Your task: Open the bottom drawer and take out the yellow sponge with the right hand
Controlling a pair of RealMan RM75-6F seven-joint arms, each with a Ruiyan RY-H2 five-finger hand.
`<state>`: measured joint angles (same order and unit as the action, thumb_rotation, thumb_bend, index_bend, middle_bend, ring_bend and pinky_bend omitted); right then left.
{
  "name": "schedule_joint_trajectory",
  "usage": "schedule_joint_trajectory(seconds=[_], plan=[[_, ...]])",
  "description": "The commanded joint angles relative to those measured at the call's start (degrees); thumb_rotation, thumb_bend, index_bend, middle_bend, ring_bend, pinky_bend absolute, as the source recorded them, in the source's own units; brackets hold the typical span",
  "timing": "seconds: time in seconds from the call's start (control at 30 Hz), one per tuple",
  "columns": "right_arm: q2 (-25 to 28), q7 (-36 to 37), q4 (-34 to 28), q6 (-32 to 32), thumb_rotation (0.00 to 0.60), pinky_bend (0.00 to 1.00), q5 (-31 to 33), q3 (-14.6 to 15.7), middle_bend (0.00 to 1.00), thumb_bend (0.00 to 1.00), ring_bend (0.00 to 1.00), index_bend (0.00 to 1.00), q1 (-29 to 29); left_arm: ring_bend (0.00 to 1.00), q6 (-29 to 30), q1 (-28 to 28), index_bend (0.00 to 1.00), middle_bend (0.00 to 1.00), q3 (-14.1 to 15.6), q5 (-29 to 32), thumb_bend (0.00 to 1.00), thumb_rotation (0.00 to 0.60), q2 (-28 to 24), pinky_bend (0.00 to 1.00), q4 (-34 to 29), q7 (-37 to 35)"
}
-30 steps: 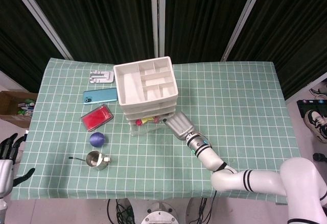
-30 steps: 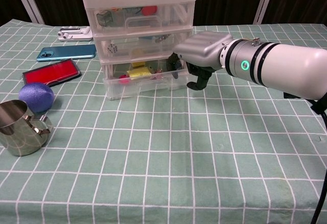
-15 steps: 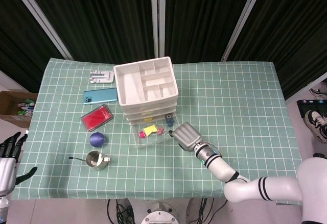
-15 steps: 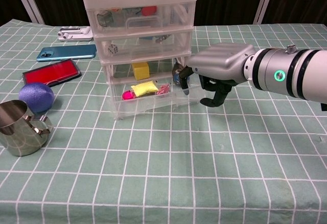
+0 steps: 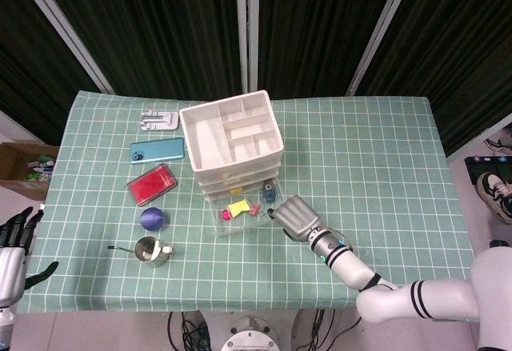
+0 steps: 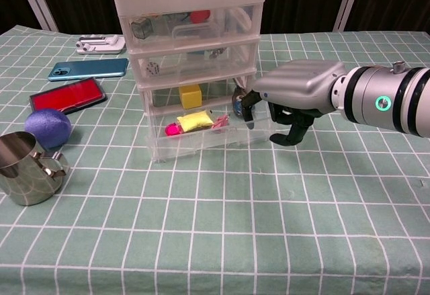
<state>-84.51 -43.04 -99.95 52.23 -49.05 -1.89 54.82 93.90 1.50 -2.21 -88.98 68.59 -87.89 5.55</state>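
The white drawer unit (image 6: 191,53) stands on the green checked surface (image 6: 269,228), and its bottom drawer (image 6: 208,137) is pulled out toward the front. Inside that drawer the yellow sponge (image 6: 193,119) lies flat near the middle, with a pink item (image 6: 173,129) just beside it on the left and a small dark blue object (image 6: 238,104) toward the right end; a yellow block (image 6: 190,95) sits further back in the same level. In the head view the open drawer (image 5: 244,211) juts from under the unit, with the sponge (image 5: 237,206) showing as a yellow patch. The right hand (image 6: 290,100) is at the drawer's right front corner, its fingers (image 6: 250,108) curled downward, 1 fingertip hooked over or resting against the clear front edge; whether it truly grips the edge cannot be told, and it holds no loose object. The head view shows the same hand (image 5: 294,216) just right of the drawer. The left hand (image 5: 14,243) hangs at the far left edge, off the surface, fingers apart and holding nothing. Left of the unit lie a teal phone (image 6: 89,68), a red case (image 6: 67,94), a purple ball (image 6: 47,128) and a steel cup (image 6: 25,167), all well apart from the right hand.
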Motion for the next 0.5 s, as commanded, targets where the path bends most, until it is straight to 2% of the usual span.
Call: schedule_joint_trajectory(seconds=[0.03,0.13,0.3,0.5], plan=[[1.0,-0.9,-1.2,1.7,0.6,0.96,-1.7,0.2,0.91,0.32,0.89,0.16,-0.1,0.11,0.1,0.0,0.14,0.08,0.0,0.0,0.0,0.6,0.0,0.19,0.1,-0.1],[3.2,-2.6,-3.9,4.1,0.6,0.96,-4.4,0.1,0.91,0.26,0.89,0.1,0.0,0.11,0.0,0.1,0.14,0.08,0.0,0.2,0.0,0.6,-0.1,0.19,0.3,-0.3],[5.8,-5.4,-6.4,4.6,0.6,0.96,-7.5,-3.2,0.91,0.21,0.89,0.1,3.0,0.11,0.0,-0.1,0.14,0.08,-0.1,0.2,0.0,0.6,0.0,0.19,0.4,-0.4],[2.4,-5.8,2.0,-2.7,0.6,0.99,-10.9,-6.1,0.93,0.16,0.91,0.33,9.6,0.11,0.1,0.2,0.14,0.08,0.0,0.3,0.0,0.6,0.2,0.19,0.1,-0.3]])
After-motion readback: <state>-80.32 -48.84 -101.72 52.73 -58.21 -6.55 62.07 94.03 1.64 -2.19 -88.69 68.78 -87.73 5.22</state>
